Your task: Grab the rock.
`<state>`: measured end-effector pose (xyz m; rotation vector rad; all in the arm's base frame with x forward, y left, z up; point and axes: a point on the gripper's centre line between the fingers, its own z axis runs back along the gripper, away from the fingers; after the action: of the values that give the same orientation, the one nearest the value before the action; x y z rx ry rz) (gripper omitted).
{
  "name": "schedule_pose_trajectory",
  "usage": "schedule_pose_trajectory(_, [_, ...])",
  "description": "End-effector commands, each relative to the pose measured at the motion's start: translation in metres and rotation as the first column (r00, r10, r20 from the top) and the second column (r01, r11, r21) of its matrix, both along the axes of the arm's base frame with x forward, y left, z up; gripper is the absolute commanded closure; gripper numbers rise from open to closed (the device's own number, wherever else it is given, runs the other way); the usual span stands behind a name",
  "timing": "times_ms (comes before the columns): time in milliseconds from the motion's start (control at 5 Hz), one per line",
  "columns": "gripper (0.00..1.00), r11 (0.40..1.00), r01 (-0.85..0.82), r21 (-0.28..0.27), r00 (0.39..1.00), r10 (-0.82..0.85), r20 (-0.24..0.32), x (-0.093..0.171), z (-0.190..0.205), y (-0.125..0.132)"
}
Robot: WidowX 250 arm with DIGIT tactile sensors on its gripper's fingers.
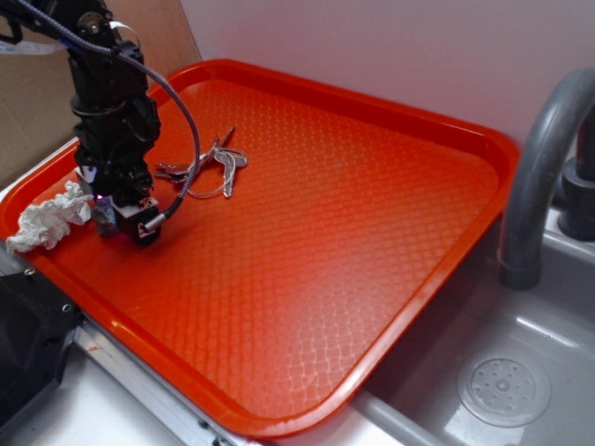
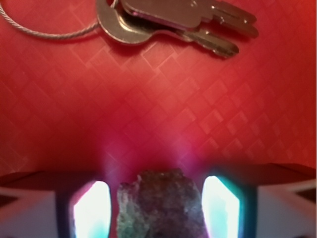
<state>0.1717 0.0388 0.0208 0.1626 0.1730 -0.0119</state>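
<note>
The rock (image 2: pixel 161 206), a rough brown-grey lump with a greenish patch, sits between my gripper's two glowing pads (image 2: pixel 91 208) in the wrist view. It fills the space between them. My gripper (image 1: pixel 130 223) is low over the left side of the orange tray (image 1: pixel 372 232), its jaws closed in on the rock from both sides. In the exterior view the rock shows between the gripper's fingers.
A silvery bunch of keys (image 1: pixel 209 167) on a wire loop lies just beyond the gripper and also shows in the wrist view (image 2: pixel 173 25). A crumpled white tissue (image 1: pixel 46 221) lies at the tray's left rim. A grey faucet (image 1: pixel 539 167) and sink drain (image 1: pixel 502 386) stand to the right.
</note>
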Motion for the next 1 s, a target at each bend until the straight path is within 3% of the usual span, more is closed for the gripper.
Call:
schedule_pose_trajectory(0, [1.0,1.0,0.011,0.007,1.0,-0.011,0.029,0.0,0.021,0.014])
schedule_pose_trajectory(200, [1.0,0.992,0.124,-0.007,0.99,-0.123,0.067,0.022,0.043,-0.002])
schedule_pose_trajectory(400, [1.0,0.981,0.192,-0.039,0.966,-0.182,0.185,0.046,0.086,-0.033])
schedule_pose_trajectory(600, [1.0,0.963,0.265,-0.051,0.926,-0.239,0.291,0.049,0.129,-0.069])
schedule_pose_trajectory(800, [1.0,0.936,0.348,-0.056,0.88,-0.305,0.365,0.037,0.164,-0.098])
